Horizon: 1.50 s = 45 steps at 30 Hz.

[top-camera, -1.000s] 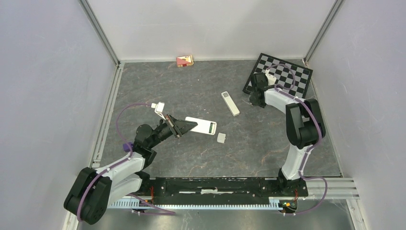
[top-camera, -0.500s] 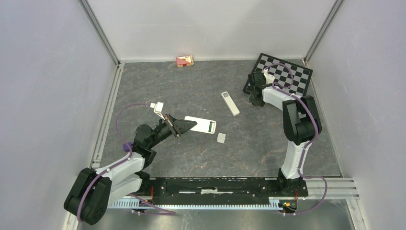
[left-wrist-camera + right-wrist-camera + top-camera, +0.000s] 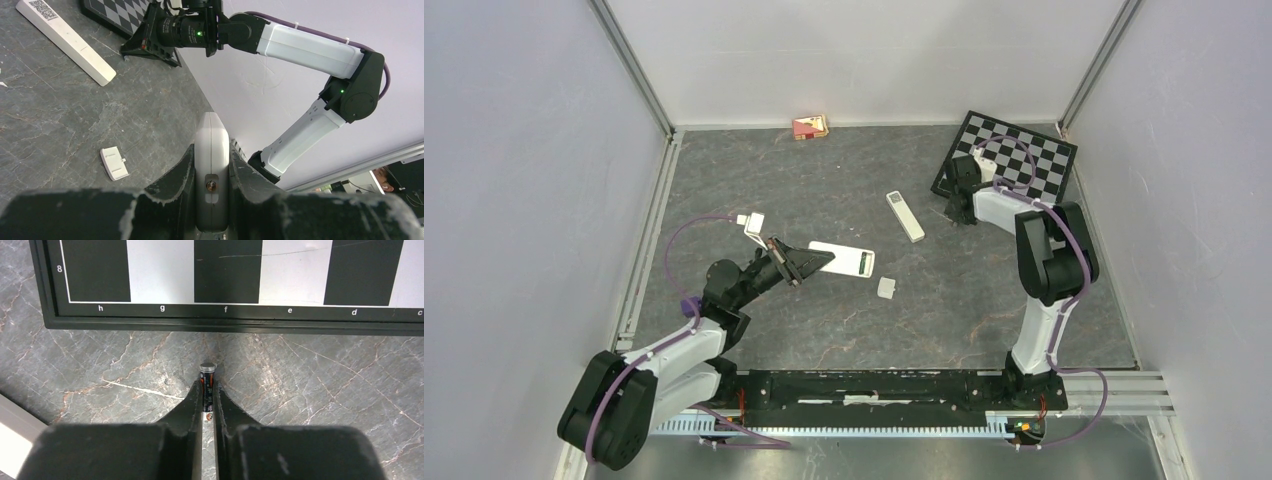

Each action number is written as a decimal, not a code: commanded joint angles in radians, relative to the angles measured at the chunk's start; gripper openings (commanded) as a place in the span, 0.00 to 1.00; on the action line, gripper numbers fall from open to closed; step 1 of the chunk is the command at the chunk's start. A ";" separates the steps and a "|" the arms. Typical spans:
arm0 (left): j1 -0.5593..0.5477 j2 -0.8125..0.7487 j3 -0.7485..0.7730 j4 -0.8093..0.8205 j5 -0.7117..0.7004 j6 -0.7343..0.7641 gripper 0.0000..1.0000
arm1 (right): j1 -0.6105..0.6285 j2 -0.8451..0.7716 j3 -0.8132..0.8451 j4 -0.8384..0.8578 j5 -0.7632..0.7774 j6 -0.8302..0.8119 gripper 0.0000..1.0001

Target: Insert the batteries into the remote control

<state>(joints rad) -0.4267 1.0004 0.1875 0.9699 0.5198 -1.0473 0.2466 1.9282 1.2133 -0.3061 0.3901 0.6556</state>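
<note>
Pale blank walls are enclosing a dark grey, marble-veined tabletop (image 3: 824, 330) on which both arms are working. At its far right corner, the right gripper (image 3: 208, 390) is reaching down just in front of the black-framed black-and-white chessboard (image 3: 225, 270). Its two fingers are pressing in on a slim dark cylindrical battery (image 3: 207, 379) with an orange band, whose capped end is poking out past the fingertips toward the board's edge. Whether the battery is already clearing the table, I cannot tell. One other battery is showing, in the remote held by the left gripper.

Toward the middle left, the left gripper (image 3: 212, 167) is clamping the flat white plastic remote control (image 3: 211, 142) by its two sides, holding it out toward the centre of the table. From above, a greenish patch is showing at the remote's far end, which I am taking to be a battery in the open bay. A small white battery cover (image 3: 114, 163) is lying on the table just beside that end. A second, narrower white bar-shaped remote (image 3: 65, 37) is lying between the two arms, untouched.

Judging by this, the pick-up of a battery is under way and another is already loaded. Next, the right arm is going to need to lift, carry the battery across to the held remote, line it up lengthwise with the bay, and press it in, while the left grip is holding the remote steady.
</note>
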 commanded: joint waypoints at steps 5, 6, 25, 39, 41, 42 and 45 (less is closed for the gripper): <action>0.006 -0.001 0.013 -0.052 -0.068 0.020 0.02 | -0.002 -0.075 -0.073 -0.006 -0.026 -0.080 0.00; 0.006 0.007 0.019 -0.082 -0.078 0.023 0.02 | -0.001 -0.094 -0.083 -0.004 -0.033 -0.090 0.00; -0.001 0.585 0.126 0.242 0.026 -0.193 0.02 | 0.147 -0.550 -0.386 -0.052 -0.388 -0.114 0.00; -0.009 0.810 0.161 0.402 -0.024 -0.326 0.02 | 0.395 -0.527 -0.308 0.025 -0.453 0.046 0.00; -0.009 0.817 0.162 0.404 -0.026 -0.332 0.02 | 0.407 -0.514 -0.288 0.035 -0.446 0.047 0.00; -0.009 0.822 0.162 0.403 -0.027 -0.333 0.02 | 0.411 -0.504 -0.275 0.033 -0.446 0.047 0.00; -0.010 0.833 0.158 0.417 -0.036 -0.337 0.02 | 0.418 -0.488 -0.252 0.030 -0.455 0.053 0.00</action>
<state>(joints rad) -0.4335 1.8149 0.3313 1.3087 0.5121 -1.3464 0.6540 1.4284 0.8909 -0.3191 -0.0631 0.6880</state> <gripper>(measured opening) 0.265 0.019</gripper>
